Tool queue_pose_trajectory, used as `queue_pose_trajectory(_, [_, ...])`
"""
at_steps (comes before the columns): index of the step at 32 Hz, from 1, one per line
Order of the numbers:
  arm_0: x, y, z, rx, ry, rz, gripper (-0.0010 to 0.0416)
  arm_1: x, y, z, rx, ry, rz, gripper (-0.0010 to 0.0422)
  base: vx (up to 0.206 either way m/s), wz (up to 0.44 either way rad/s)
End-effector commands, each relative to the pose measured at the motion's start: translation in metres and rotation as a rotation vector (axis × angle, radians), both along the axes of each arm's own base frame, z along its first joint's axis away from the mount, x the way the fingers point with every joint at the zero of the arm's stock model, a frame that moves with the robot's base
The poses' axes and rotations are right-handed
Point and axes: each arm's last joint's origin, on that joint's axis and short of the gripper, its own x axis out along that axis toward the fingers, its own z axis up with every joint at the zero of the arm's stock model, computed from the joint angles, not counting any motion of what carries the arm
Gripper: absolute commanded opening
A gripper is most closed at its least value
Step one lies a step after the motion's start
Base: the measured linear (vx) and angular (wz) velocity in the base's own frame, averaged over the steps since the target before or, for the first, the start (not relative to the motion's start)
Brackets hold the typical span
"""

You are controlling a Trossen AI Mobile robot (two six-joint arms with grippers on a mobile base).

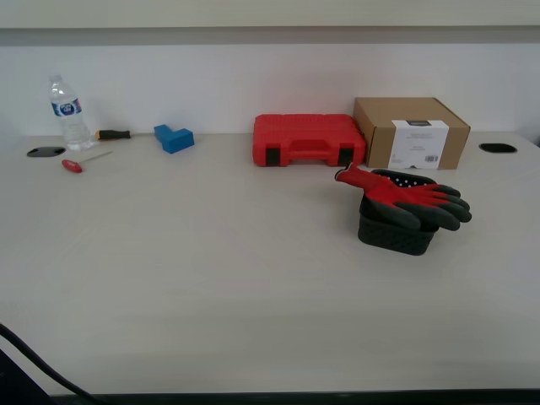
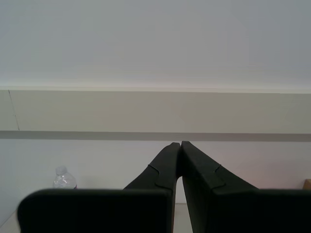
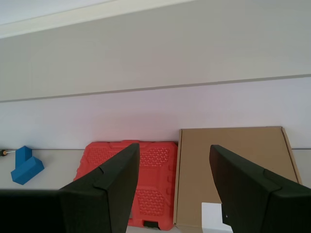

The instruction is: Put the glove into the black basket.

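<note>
The red glove [image 1: 396, 192] with dark grey fingers lies across the top of the small black basket [image 1: 395, 231], at the exterior view's right; its fingers hang over the rim. No arm shows in the exterior view. In the first wrist view my first gripper [image 3: 174, 162] is open and empty, held above the table and pointing at the wall, the red tool case [image 3: 146, 170] and the cardboard box [image 3: 233, 170]. In the second wrist view my second gripper [image 2: 181, 144] is shut with its fingertips together, holding nothing, facing the wall.
A red tool case [image 1: 308, 139] and a cardboard box [image 1: 411, 132] stand behind the basket by the wall. A water bottle [image 1: 67, 112], two screwdrivers [image 1: 84, 160] and a blue block [image 1: 174, 137] lie at the back left. Two cable holes [image 1: 498, 148] are in the table.
</note>
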Motion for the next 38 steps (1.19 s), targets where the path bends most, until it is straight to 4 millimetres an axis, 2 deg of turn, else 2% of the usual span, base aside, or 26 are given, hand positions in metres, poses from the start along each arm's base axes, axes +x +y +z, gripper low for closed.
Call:
queue_pose_trajectory(1, [-0.0001,-0.0002,0.0005,-0.001,-0.002,0.000,0.0199,0.0001,0.0000,0.0004,0.000,-0.004,0.000,0.0000,0.000,0.000])
queue_pose_trajectory(38, [-0.0001,-0.0002,0.0005,-0.001,-0.003,0.000,0.0204,0.0000,-0.0001,0.0003,0.000,-0.003,0.000,0.0000,0.000,0.000])
